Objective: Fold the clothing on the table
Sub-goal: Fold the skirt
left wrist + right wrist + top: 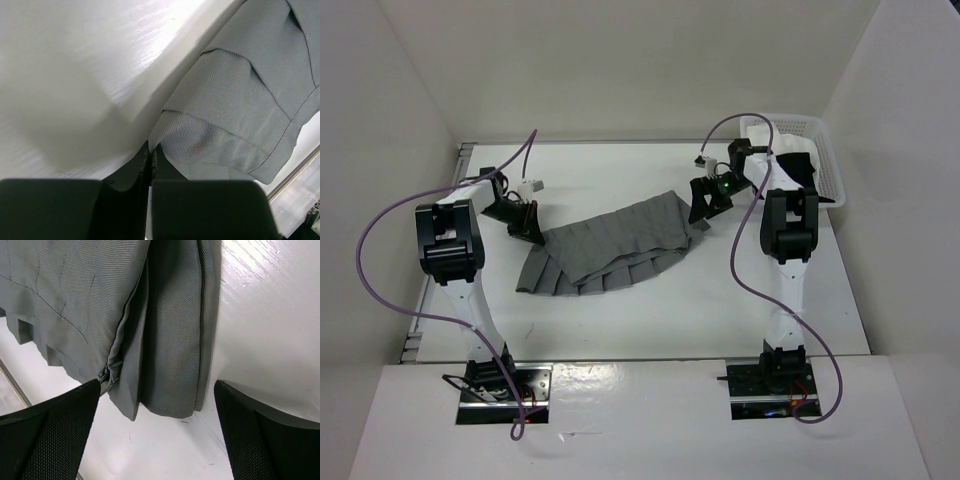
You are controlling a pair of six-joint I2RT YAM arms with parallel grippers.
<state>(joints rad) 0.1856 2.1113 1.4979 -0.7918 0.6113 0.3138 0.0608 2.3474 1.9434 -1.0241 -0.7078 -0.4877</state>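
The table [620, 320] carries the clothing [615, 245] spread across its middle as a wide grey fan, rumpled along its near hem, with its top part already folded down over the lower part, so by judgement further folding remains to be done. The left gripper [151, 154] is at the skirt's left end with its jaws closed together, apparently pinching the fabric edge and lifting it slightly off the surface. The right gripper [156, 385] hovers over the skirt's right end with its jaws spread wide on either side of the cloth, gripping nothing.
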